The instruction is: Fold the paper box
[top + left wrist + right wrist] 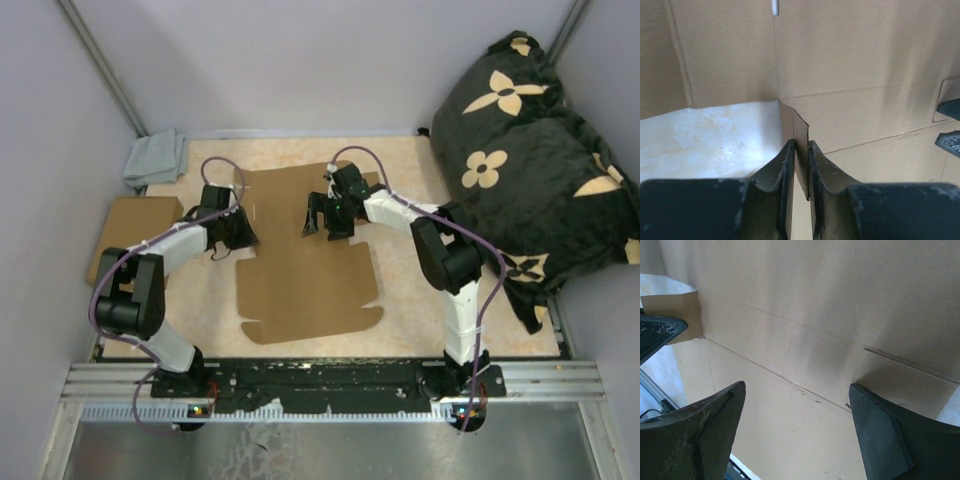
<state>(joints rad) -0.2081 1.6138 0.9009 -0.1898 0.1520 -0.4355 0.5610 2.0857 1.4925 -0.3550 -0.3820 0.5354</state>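
Note:
The paper box (305, 270) lies as a flat brown die-cut sheet in the middle of the table, its far part under both grippers. My left gripper (232, 235) is at the sheet's left edge. In the left wrist view its jaws (801, 145) stand narrowly shut on a small raised side flap (800, 125). My right gripper (327, 225) hovers over the far middle of the sheet. In the right wrist view it (797, 390) is wide open above a crease of the paper box (815, 315), with nothing between its fingers.
A plain compact brown box (130, 235) sits at the left edge of the table, with a grey cloth (157, 158) behind it. A large black flowered pillow (530, 150) fills the right side. Walls close in at back and left.

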